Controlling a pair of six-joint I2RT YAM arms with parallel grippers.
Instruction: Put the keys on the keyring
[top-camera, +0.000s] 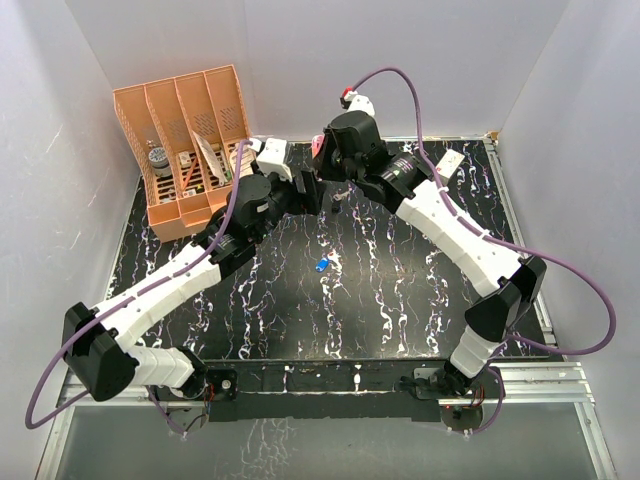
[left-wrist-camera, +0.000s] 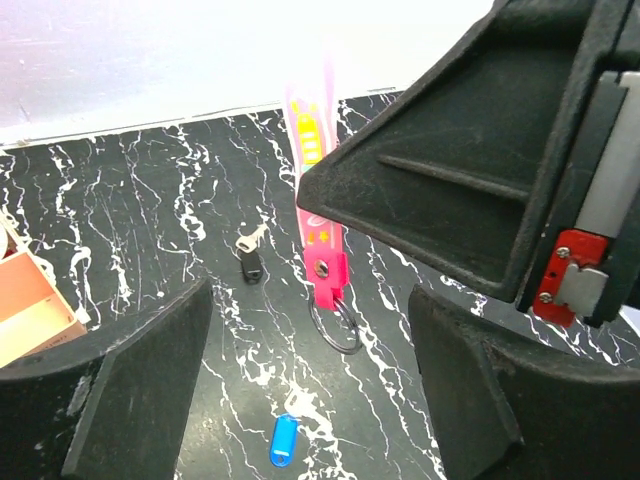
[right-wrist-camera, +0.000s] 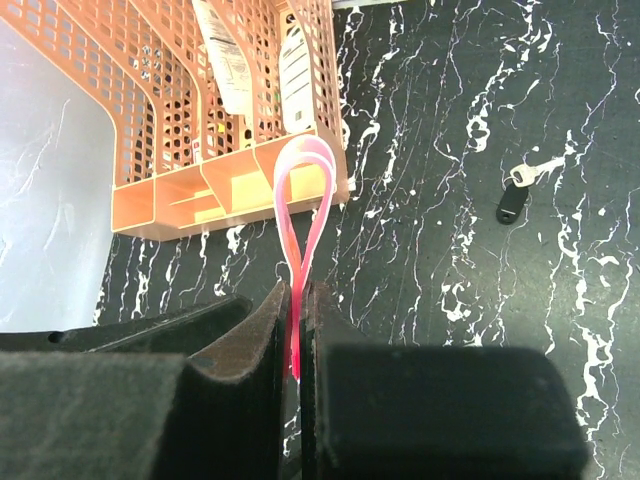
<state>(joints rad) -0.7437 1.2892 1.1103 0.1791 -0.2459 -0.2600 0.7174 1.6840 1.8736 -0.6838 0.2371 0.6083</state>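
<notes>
The keyring (left-wrist-camera: 323, 245) is a red-pink strap hanging upright, with its dark metal ring (left-wrist-camera: 338, 325) high above the table. My right gripper (right-wrist-camera: 298, 300) is shut on the strap, whose loop (right-wrist-camera: 305, 195) sticks out past the fingertips. My left gripper (left-wrist-camera: 310, 400) stands open, high over the table, facing the ring. The blue key (left-wrist-camera: 284, 440) lies flat on the table, far below its fingers (left-wrist-camera: 140, 400) and the ring. To the left of the strap and farther back, the dark key (left-wrist-camera: 250, 264) rests on the table. From above, the blue key (top-camera: 321, 264) lies mid-table and both grippers meet at the back.
An orange mesh organizer (top-camera: 130, 110) with several items in its slots stands at the back left; its front corner (right-wrist-camera: 150, 205) is close to the strap's loop. The black marbled mat (top-camera: 400, 300) covers the table. White walls close in the sides and back.
</notes>
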